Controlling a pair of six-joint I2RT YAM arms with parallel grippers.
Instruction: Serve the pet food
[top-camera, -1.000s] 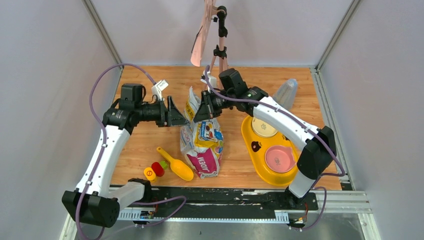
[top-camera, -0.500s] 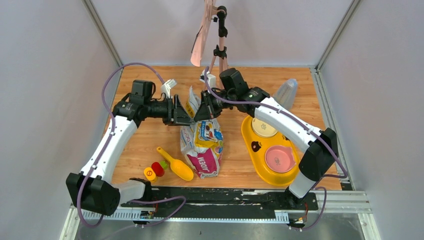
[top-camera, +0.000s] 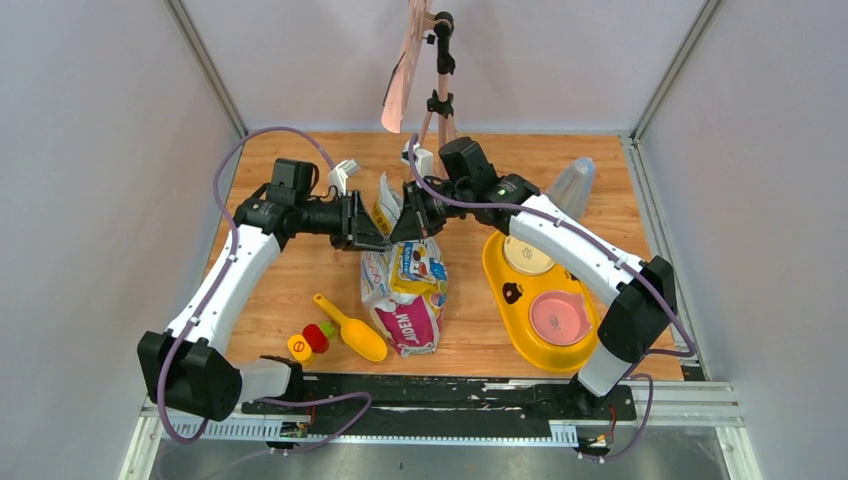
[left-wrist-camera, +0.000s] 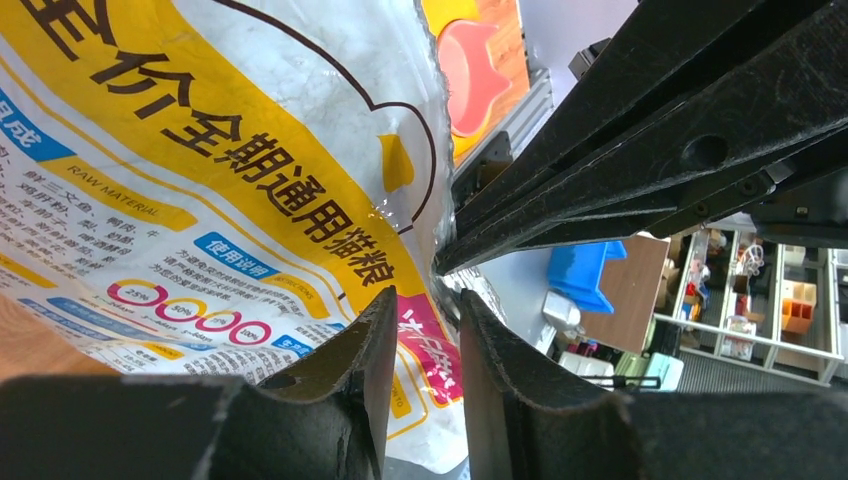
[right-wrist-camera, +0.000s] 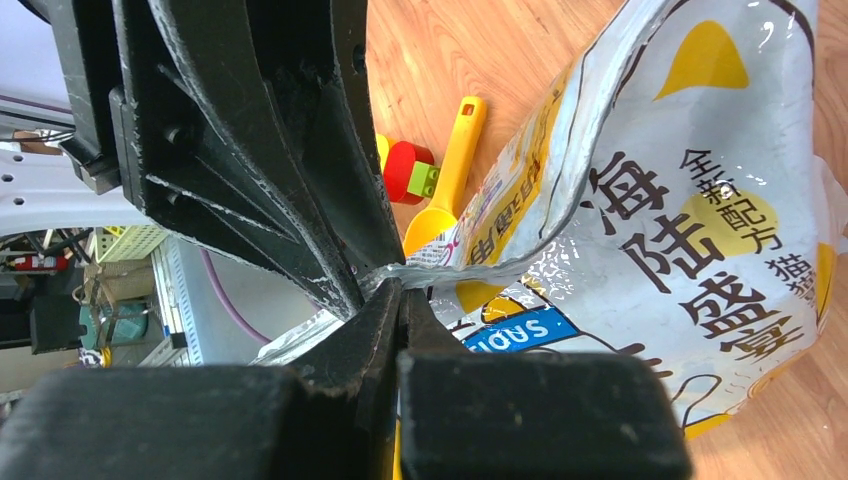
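I have both arms at the top of the bag (top-camera: 408, 300), which stands upright mid-table between the scoop (top-camera: 352, 328) and the feeder (top-camera: 495, 265).

The right gripper (right-wrist-camera: 400, 290) is clamped flat on the bag's upper edge. Its wrist view shows the two fingers pressed together with the crinkled film pinched at their tips.

The left gripper (left-wrist-camera: 427, 300) comes in from the other side, tip to tip with the right one. Its fingers stand a narrow slit apart, with the bag's printed film showing through the gap (I cannot tell whether they are actually biting the edge or only framing it).

I can't see the pet food in any view. Only the bag's printed outside shows, and its mouth is drawn narrow between the two grippers.

The scoop lies flat on the table (top-camera: 290, 290) just left of the bag's base, bowl end toward me. Small red and yellow blocks (top-camera: 310, 340) sit beside its handle.

The feeder lies to the right of the bag, with a cream bowl (top-camera: 527, 254) at the far end and a pink bowl (top-camera: 559, 317) at the near end.
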